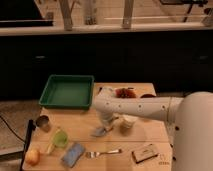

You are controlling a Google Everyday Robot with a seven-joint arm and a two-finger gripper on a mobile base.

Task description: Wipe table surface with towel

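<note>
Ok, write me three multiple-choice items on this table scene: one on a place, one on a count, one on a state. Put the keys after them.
1. Where over the table is the gripper?
A. At its far right corner
B. Low over its middle, at the bluish towel
C. Beyond its left edge

2. How many forks lie on the table?
A. None
B. One
C. Three

3. What state is the green tray in?
A. Empty
B. Piled with cups
C. Flipped upside down

Key:
1 B, since the arm reaches down to the towel near the table's centre.
2 B, since a single fork lies near the front edge.
3 A, since the tray sits right way up with only its bare green floor showing.
</note>
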